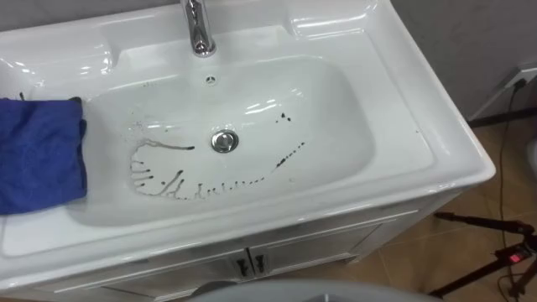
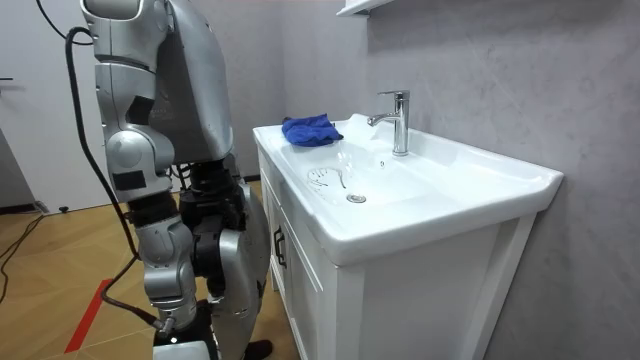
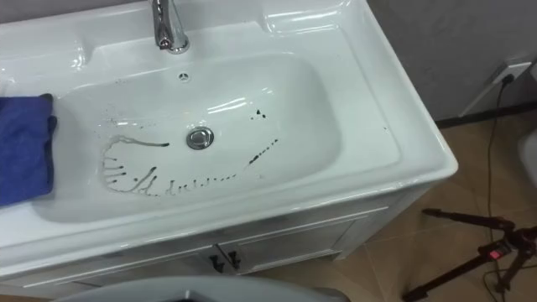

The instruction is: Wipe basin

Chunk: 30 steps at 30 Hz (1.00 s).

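The white basin (image 1: 394,126) lies right below me, its bowl streaked with dark marks (image 1: 159,180) that curve from left of the chrome drain (image 1: 223,140) round the front to dots at the right (image 1: 289,155). A folded blue cloth (image 1: 38,155) rests on the basin's left rim, partly over the bowl's edge. In the room view I stand upright facing the basin, with the cloth (image 2: 311,130) at its far end. My right arm hangs down at my side, and its hand (image 2: 185,343) is cut by the picture's bottom edge.
A chrome tap (image 1: 198,29) stands at the back middle of the basin. Below the rim are white cabinet doors (image 1: 252,256) with dark handles. On the wooden floor to the right lie a black tripod (image 1: 491,243) and a cable to a wall socket (image 1: 524,77).
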Tool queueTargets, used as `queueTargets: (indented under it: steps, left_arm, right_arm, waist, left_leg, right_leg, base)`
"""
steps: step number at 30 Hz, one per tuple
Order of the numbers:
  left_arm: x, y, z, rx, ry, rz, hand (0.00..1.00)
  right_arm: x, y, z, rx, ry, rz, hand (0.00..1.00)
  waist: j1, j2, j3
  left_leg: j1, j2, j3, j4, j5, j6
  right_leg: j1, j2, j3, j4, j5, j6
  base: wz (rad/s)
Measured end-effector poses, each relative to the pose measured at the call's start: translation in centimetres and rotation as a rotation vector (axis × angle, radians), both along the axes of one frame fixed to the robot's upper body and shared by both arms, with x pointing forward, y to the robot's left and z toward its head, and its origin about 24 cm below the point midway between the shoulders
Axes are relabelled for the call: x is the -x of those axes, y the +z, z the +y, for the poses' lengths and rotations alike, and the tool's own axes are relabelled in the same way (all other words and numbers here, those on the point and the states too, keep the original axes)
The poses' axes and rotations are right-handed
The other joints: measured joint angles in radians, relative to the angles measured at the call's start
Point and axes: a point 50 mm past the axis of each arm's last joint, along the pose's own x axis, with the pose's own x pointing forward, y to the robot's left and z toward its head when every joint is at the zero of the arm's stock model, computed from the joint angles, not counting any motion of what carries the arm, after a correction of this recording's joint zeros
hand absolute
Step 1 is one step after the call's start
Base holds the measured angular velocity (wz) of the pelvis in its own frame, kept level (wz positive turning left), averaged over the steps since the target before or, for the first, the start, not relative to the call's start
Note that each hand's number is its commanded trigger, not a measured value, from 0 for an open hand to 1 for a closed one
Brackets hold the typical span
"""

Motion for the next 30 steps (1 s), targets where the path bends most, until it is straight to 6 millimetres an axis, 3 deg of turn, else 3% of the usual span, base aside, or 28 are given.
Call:
queueTargets:
  steps: [23,30]
  left_arm:
    - [0.8,-0.1,-0.3,0.045,-0.003,0.027,0.00]
    - [1.3,-0.1,-0.6,0.092,0.084,0.039,0.00]
  right_arm:
    - [0.3,0.0,0.1,-0.040,-0.005,0.017,0.00]
    - [0.7,0.0,0.3,-0.075,-0.018,0.037,0.00]
  waist:
    - [0.002,-0.006,-0.0016]
    - [0.003,-0.011,-0.0016]
  left_leg:
    - [-0.008,-0.003,-0.004,0.006,0.001,-0.002]
    - [-0.006,-0.001,-0.005,0.006,0.002,-0.002]
  right_leg:
    - [-0.001,0.002,0.000,-0.002,-0.004,-0.007]
    - [0.003,0.003,0.004,-0.006,-0.004,-0.009]
  base:
    - [0.00]
    - [0.00]
